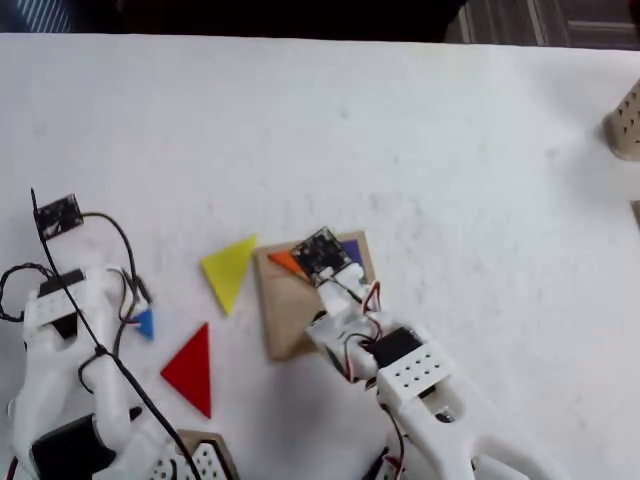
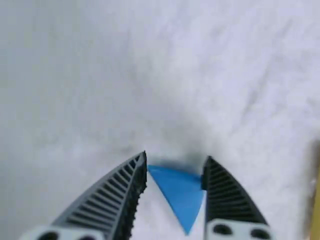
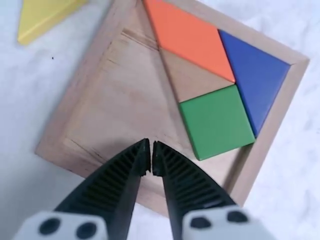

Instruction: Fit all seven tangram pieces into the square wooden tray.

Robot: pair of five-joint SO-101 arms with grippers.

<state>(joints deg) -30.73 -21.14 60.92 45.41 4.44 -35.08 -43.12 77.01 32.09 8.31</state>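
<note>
Starting nearest the arms: a flat red triangle (image 1: 190,370) lies on the white table (image 1: 420,150) between the two arms, apart from the other pieces.

Just beyond it, a small light-blue triangle (image 2: 180,192) lies flat on the table at the left arm. The left hand (image 2: 176,161) is partly open, with one finger at each side of this triangle and close to its corners. Whether they press it cannot be told.

The right hand (image 3: 150,154) hangs over the square wooden tray (image 3: 69,107). Its fingers are narrowed to a sliver of a gap and hold nothing, and the tips are above the bare part of the tray floor.

In the tray, an orange parallelogram (image 3: 190,37), a dark blue triangle (image 3: 255,80) and a green square (image 3: 217,120) are packed together along one side. The blue touches both orange and green. A wood-coloured triangular patch sits between orange and green; whether it is a piece or bare floor cannot be told.

A yellow triangle (image 1: 230,270) lies on the table just beside the tray, outside it.

Farthest, a beige perforated object (image 1: 625,125) stands at the table's edge.
</note>
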